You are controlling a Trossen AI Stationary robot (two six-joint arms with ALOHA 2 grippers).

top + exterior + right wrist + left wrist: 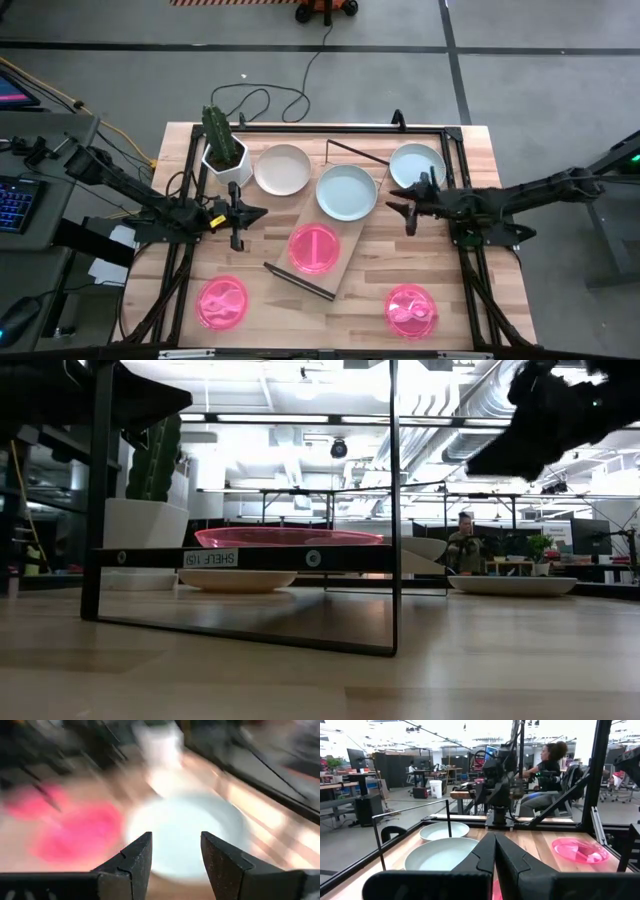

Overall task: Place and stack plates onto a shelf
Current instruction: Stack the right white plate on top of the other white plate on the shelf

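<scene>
The shelf [352,235] is a light board with black wire ends, lying askew mid-table. On it rest a pale plate [347,192] and a pink plate [314,247]. Two white plates sit on the table, one [282,170] by the cactus and one [417,165] at the far right. Two pink plates [222,302] [411,310] lie near the near edge. My left gripper [258,213] hovers shut, left of the shelf. My right gripper [395,205] is open in the air beside the shelf's right side, facing the pale plate [185,832].
A white pot with a green cactus [225,150] stands at the far left of the table. A black frame [300,128] borders the tabletop. In the left wrist view a person [547,765] sits beyond the table. Bare wood shows between the two near pink plates.
</scene>
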